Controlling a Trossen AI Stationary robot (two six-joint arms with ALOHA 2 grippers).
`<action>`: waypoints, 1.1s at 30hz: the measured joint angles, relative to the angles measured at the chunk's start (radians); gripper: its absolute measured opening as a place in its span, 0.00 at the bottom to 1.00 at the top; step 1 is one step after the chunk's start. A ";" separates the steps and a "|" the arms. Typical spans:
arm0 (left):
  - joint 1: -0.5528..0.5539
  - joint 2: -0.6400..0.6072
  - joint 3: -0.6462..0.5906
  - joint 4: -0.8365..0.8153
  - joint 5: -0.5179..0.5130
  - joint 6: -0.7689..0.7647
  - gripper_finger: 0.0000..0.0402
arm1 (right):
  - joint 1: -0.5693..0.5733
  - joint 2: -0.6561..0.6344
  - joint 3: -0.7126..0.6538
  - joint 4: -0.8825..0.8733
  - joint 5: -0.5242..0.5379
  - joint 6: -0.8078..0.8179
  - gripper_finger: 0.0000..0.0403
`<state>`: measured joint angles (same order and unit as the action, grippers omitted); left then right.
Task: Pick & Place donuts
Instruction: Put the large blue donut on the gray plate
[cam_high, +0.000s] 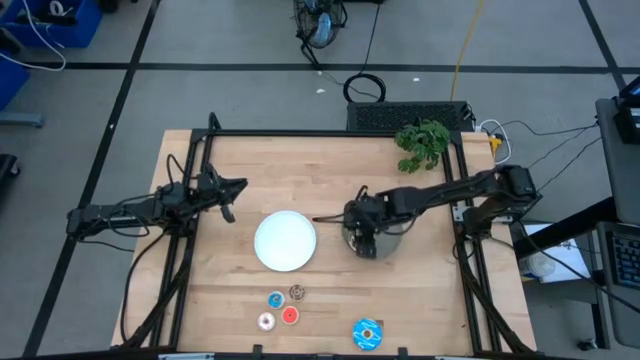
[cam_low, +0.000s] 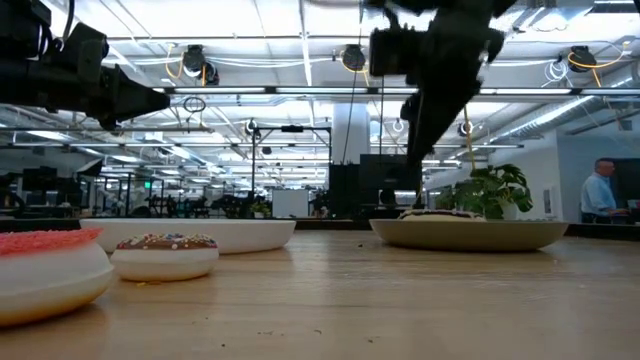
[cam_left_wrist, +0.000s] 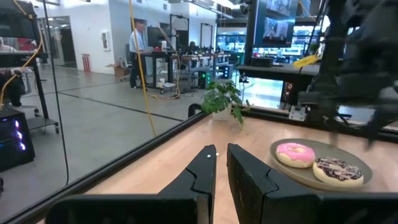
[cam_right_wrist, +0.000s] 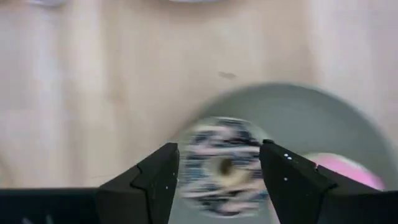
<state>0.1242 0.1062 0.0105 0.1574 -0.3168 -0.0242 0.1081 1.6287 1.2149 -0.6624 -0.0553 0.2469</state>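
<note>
The right gripper (cam_right_wrist: 219, 163) hung over the grey plate (cam_right_wrist: 323, 118) at the table's right centre, its fingers about half open above the brown sprinkled donut (cam_right_wrist: 221, 163). From the wrist view the ring sat between the fingers, but they were above it. Whether the arm was about to pick this donut up from the plate or had just let it go could not be told; the pink donut (cam_left_wrist: 295, 154) lay beside it on the same plate.

The left gripper (cam_left_wrist: 221, 163) waited above the table's far left, well away from the work, its fingers nearly together with only a slim gap and nothing between them.

The white plate (cam_high: 285, 240) lay in the middle of the table, just left of the grey one. Near the front edge sat the remaining donuts: the tiny blue one (cam_high: 275, 298), the tiny brown one (cam_high: 297, 292), the tiny white one (cam_high: 266, 321) and the tiny red one (cam_high: 290, 316) in a close cluster, with the larger blue sprinkled donut (cam_high: 367, 334) farther right. A potted plant (cam_high: 422, 144) stood at the far right corner. Nothing lay between the right arm and those front donuts, so the reach toward them looked unobstructed; the white plate was beside that path, not across it.
</note>
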 joint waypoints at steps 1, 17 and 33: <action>0.000 0.000 0.000 -0.004 0.000 0.000 0.12 | 0.025 -0.002 0.007 0.007 -0.015 0.007 0.52; 0.000 0.000 0.000 0.012 0.000 0.010 0.12 | 0.388 -0.005 -0.080 0.200 0.269 0.134 0.02; 0.000 0.000 0.000 0.003 0.000 0.030 0.12 | 0.398 -0.005 -0.370 0.824 0.291 0.021 0.00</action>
<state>0.1238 0.1063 0.0105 0.1605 -0.3172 0.0059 0.5064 1.6238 0.8449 0.1614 0.2356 0.2676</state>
